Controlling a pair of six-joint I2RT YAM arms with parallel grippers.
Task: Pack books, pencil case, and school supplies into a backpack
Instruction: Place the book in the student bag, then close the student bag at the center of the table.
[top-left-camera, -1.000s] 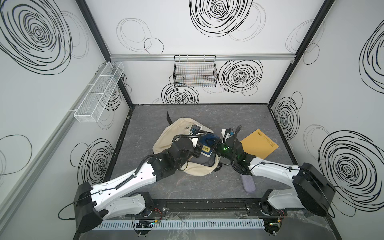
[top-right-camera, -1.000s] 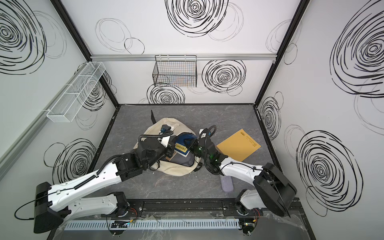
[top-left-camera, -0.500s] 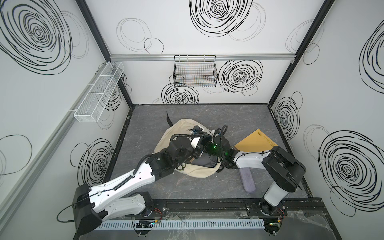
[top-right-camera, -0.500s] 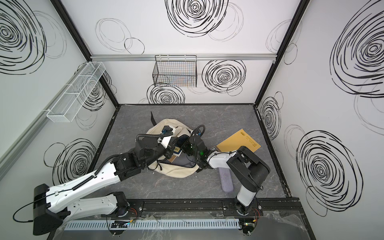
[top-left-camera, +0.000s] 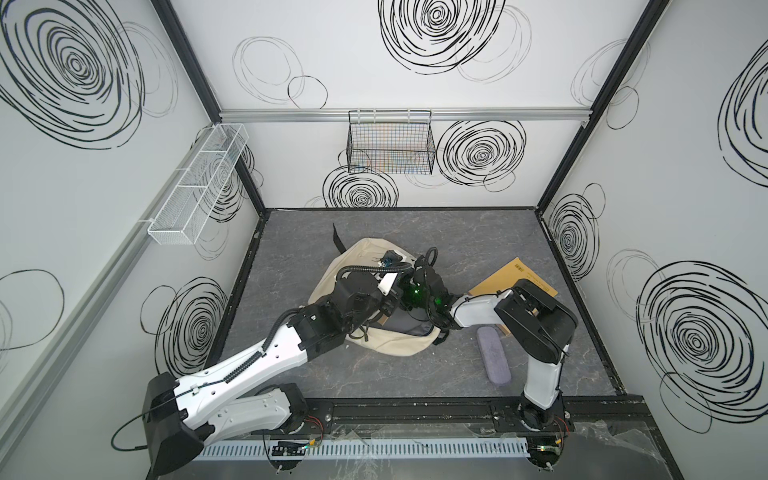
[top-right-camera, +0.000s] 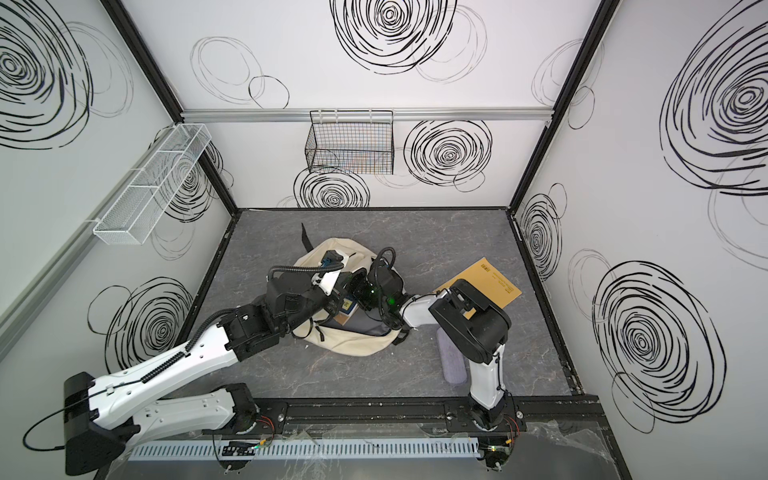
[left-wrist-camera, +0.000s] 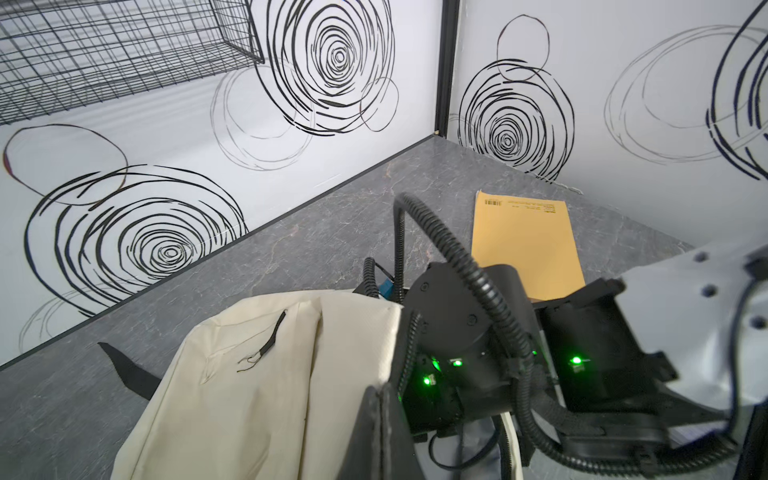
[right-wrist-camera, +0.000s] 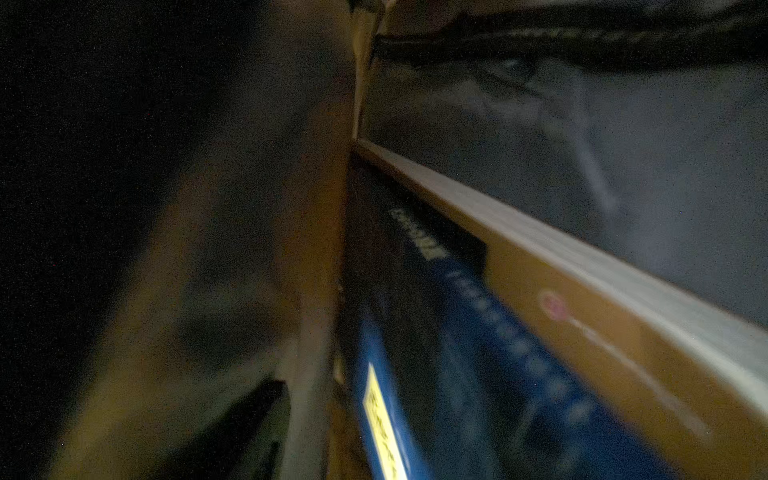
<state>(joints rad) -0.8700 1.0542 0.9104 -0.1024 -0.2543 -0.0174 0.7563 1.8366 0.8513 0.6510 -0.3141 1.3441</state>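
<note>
Navy book (right-wrist-camera: 478, 332) and tan book (right-wrist-camera: 582, 345) lie inside the centre-frame backpack (top-left-camera: 399, 345), mustard book (top-left-camera: 509, 278) and pencil case (top-left-camera: 493, 357) wait to its right; left gripper (top-right-camera: 337, 303) is closed, and the right gripper (top-right-camera: 362, 296) is buried in the bag, its spread impossible to tell.

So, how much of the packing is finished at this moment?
Done: the navy book and brown book are in the backpack. In hand: the left gripper holds its opening up while the right arm reaches inside. Left: the yellow book and pencil case lie on the table. I cannot see the supplies packet.
</note>
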